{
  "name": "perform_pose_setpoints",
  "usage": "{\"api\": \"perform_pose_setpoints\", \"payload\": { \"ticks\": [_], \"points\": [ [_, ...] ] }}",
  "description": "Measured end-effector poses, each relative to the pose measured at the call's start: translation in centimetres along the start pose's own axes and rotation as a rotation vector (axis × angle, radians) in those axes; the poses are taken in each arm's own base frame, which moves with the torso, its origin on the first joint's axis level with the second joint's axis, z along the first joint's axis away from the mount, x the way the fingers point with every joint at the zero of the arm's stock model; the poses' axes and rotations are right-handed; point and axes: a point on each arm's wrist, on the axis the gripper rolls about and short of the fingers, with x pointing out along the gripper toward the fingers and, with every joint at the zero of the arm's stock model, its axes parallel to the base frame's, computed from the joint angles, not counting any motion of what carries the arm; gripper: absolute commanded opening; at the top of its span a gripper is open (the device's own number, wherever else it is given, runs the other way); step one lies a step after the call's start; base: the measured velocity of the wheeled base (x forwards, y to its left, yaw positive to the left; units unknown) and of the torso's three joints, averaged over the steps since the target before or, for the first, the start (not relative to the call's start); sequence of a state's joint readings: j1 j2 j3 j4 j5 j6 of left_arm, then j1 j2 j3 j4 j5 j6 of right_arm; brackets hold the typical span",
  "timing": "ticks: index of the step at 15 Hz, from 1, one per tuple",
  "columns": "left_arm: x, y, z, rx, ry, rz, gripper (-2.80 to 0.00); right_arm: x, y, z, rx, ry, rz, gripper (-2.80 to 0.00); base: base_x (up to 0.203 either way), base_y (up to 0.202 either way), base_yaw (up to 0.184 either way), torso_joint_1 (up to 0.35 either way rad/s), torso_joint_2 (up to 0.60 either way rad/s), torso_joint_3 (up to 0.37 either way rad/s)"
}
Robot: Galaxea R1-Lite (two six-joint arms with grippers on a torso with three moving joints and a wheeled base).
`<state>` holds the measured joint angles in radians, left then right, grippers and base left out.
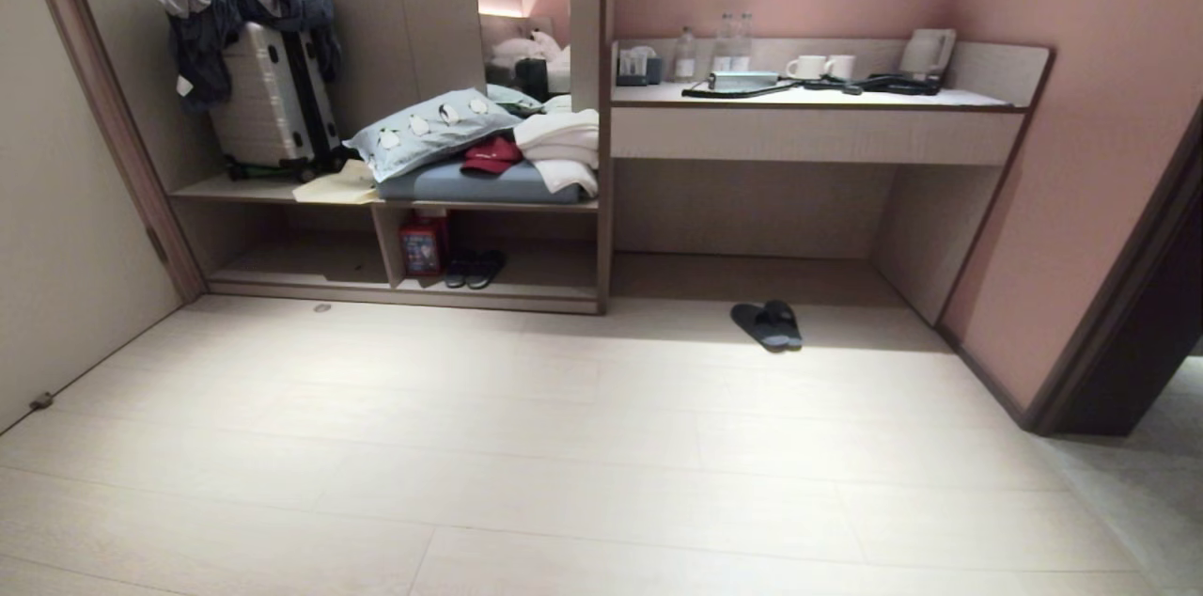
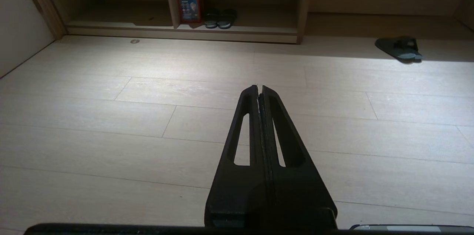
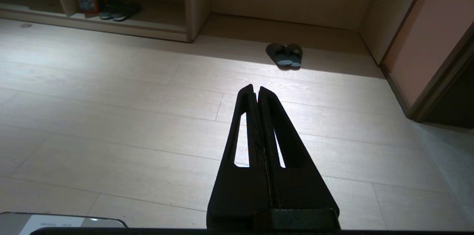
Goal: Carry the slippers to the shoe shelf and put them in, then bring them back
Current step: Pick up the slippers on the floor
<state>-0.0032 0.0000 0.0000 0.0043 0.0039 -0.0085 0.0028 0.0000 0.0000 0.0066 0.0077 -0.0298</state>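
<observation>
The slippers point(image 1: 769, 324), a dark blue-grey flat pair, lie side by side on the pale floor in front of the open space under the counter; they also show in the wrist views point(image 2: 400, 48) point(image 3: 284, 55). The shoe shelf point(image 1: 489, 295) is the low beige cubby to their left, with an upright divider point(image 1: 386, 245). Neither arm shows in the head view. My left gripper point(image 2: 259, 88) is shut and empty above bare floor, far short of the slippers. My right gripper point(image 3: 256, 88) is also shut and empty, pointing towards the slippers from a distance.
Another dark pair with pale-edged soles point(image 1: 475, 269) and a red box point(image 1: 423, 243) sit inside the shelf. Above it lie a suitcase point(image 1: 273, 107), pillow and towels. The counter point(image 1: 808, 98) holds mugs and a kettle. A pink wall and dark door frame point(image 1: 1109, 370) stand at the right.
</observation>
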Motion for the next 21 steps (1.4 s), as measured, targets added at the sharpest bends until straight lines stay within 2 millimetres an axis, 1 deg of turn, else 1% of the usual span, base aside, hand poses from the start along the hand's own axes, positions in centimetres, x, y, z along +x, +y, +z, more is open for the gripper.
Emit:
{"api": "perform_pose_setpoints", "payload": {
  "ticks": [13, 15, 21],
  "points": [
    [0.0, 0.0, 0.0, 0.001, 0.0, 0.001, -2.8, 0.0, -0.01, 0.01, 0.0, -0.001, -0.004, -2.8, 0.0, 0.0, 0.0, 0.0, 0.0, 0.0],
    [0.0, 0.0, 0.0, 0.001, 0.0, 0.0, -2.8, 0.0, -0.01, 0.01, 0.0, -0.001, -0.003, -2.8, 0.133, 0.0, -0.003, 0.002, 0.0, -0.001],
    [0.0, 0.0, 0.0, 0.001, 0.0, 0.0, -2.8, 0.0, -0.01, 0.01, 0.0, -0.001, -0.003, -2.8, 0.198, 0.0, 0.0, 0.004, 0.0, 0.003]
  ]
}}
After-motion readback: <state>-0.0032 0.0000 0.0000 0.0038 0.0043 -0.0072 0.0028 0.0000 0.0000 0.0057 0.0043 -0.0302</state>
